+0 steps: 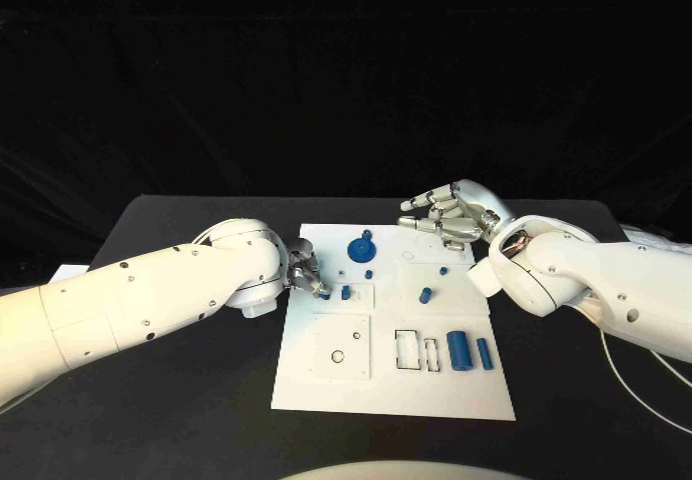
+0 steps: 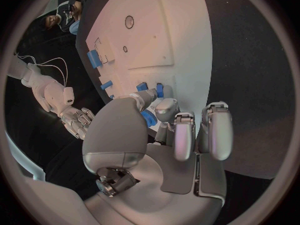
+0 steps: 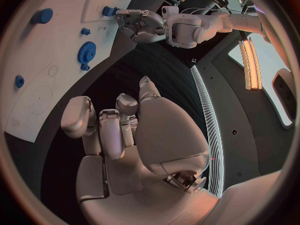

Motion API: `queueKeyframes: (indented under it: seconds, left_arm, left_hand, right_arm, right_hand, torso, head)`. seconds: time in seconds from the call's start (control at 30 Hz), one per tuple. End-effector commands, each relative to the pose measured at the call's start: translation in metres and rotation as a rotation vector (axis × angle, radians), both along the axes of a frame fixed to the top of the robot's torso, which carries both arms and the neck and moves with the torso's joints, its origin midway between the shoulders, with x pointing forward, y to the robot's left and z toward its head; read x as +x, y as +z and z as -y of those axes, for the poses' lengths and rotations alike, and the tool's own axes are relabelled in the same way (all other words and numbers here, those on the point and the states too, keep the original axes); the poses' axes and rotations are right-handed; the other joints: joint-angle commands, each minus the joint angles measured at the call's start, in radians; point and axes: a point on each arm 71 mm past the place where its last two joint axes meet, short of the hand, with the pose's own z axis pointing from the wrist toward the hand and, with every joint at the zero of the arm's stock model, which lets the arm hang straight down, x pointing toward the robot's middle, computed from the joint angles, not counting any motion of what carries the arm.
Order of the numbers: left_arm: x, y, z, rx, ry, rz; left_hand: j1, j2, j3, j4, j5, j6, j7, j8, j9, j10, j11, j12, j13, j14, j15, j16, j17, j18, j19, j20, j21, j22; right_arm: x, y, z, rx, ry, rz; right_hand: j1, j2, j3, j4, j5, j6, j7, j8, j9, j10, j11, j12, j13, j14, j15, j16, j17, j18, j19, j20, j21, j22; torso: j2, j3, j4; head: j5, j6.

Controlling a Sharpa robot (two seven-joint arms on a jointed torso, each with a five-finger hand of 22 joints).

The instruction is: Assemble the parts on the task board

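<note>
Head view, bench: I see a black bench with the white task board lying flat in its middle.
Head view, left hand: my left hand sits at the board's left edge, fingers drawn together on a small blue part; I read this as a pinch.
Head view, right hand: my right hand hovers over the board's far right corner, fingers curled loosely, nothing in it.
Head view, parts: a blue gear near the far edge; a small blue peg mid-board; two blue cylinders lying flat near the right edge, just beside the rectangular slots.
Left wrist view, left hand: fingertips close on a blue part low over the board; other blue pieces stand further along it.
Left wrist view, grip: partly hidden by the thumb, so I cannot tell how squarely the part sits.
Right wrist view, right hand: my hand is half curled and holds nothing, off the board's edge.
Right wrist view, parts: the gear and several small blue pegs sit on the white plate.
Step in hand, my judgement: seating the pinched part in its recess near the left edge.
Doing it well: I would keep the part upright, line it over the recess, lower slowly, and release only once it bottoms.
Look of the parts: matt blue plastic, small, smooth, likely slippery in metal fingers.
</note>
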Motion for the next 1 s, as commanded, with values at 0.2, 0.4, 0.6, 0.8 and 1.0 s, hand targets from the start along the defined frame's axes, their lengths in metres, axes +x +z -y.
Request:
queueKeyframes:
  seconds: [0.2, 0.4, 0.6, 0.8, 1.0]
  left_arm:
    - [-0.0024, -0.0048, 0.0038, 0.029, -0.027, -0.033]
    - [-0.0009, -0.008, 0.0043, 0.039, -0.022, -0.077]
    - [0.0007, -0.0103, 0.0055, 0.046, -0.02, -0.104]
    - [0.0013, -0.0118, 0.0078, 0.056, -0.024, -0.119]
    - [0.002, -0.0124, 0.009, 0.06, -0.023, -0.123]
  left_hand:
    - [-0.002, -0.002, 0.118, -0.11, 0.007, 0.021, -0.018, 0.005, 0.0, 0.009, -0.001, 0.006, 0.004, 0.105, -0.008, 0.003, 0.263, -0.006, 0.032, -0.01, 0.004, 0.15]
    - [-0.023, 0.0, 0.125, -0.103, 0.007, 0.025, -0.018, 0.006, 0.002, 0.002, -0.001, -0.011, -0.018, 0.105, -0.009, 0.003, 0.263, -0.005, 0.03, -0.01, 0.001, 0.147]
    - [-0.044, 0.002, 0.125, -0.098, 0.006, 0.031, -0.021, 0.007, 0.004, 0.006, -0.002, -0.01, -0.016, 0.105, -0.009, 0.003, 0.263, -0.005, 0.03, -0.011, 0.001, 0.148]
    - [-0.057, 0.006, 0.125, -0.096, 0.006, 0.038, -0.023, 0.008, 0.005, 0.013, -0.004, -0.001, -0.005, 0.105, -0.011, 0.003, 0.263, -0.006, 0.032, -0.012, 0.003, 0.151]
    - [-0.081, 0.003, 0.118, -0.094, 0.007, 0.05, -0.029, 0.01, 0.005, 0.024, -0.008, 0.012, 0.01, 0.105, -0.014, 0.003, 0.263, -0.008, 0.037, -0.014, 0.008, 0.158]
  right_arm:
    - [-0.0007, -0.0004, -0.0019, -0.005, 0.016, 0.0]
    - [-0.001, -0.0002, -0.0025, -0.004, 0.017, 0.0]
    - [-0.0014, 0.0, -0.0025, -0.004, 0.018, 0.0]
    - [-0.0021, 0.0002, -0.0024, -0.004, 0.019, 0.0]
    - [-0.0024, 0.0004, -0.0019, -0.004, 0.018, 0.0]
  right_hand:
    - [0.0, 0.009, -0.004, 0.0, 0.006, 0.006, 0.0, 0.003, 0.001, -0.003, -0.002, -0.004, -0.001, 0.056, -0.006, -0.006, 0.033, 0.018, -0.003, 0.0, -0.005, -0.001]
    - [0.0, 0.009, -0.004, 0.0, 0.006, 0.006, 0.0, 0.003, 0.001, -0.003, -0.002, -0.004, -0.001, 0.056, -0.006, -0.006, 0.033, 0.018, -0.003, 0.0, -0.005, -0.001]
    - [0.001, 0.011, -0.006, 0.0, 0.008, 0.007, 0.0, 0.003, 0.001, -0.003, -0.003, -0.004, -0.003, 0.056, -0.006, -0.007, 0.033, 0.018, -0.002, -0.001, -0.005, -0.001]
    - [0.001, 0.011, -0.007, 0.0, 0.009, 0.007, 0.0, 0.003, 0.001, -0.003, -0.003, -0.004, -0.003, 0.056, -0.006, -0.007, 0.033, 0.018, -0.002, -0.001, -0.005, -0.001]
    - [0.001, 0.011, -0.007, 0.0, 0.009, 0.007, 0.0, 0.003, 0.001, -0.003, -0.003, -0.004, -0.003, 0.056, -0.006, -0.007, 0.033, 0.018, -0.002, -0.001, -0.005, -0.001]
  torso:
    - [0.0, 0.0003, 0.0]
    - [0.0, 0.0009, -0.0007]
    - [0.0, 0.0005, -0.0006]
    - [0.001, 0.0005, -0.0003]
    - [0.0, 0.0002, 0.0003]
  head:
    - [-0.001, -0.001]
    - [0.0, -0.002]
    - [-0.003, -0.002]
    - [-0.006, -0.003]
    - [-0.006, -0.005]
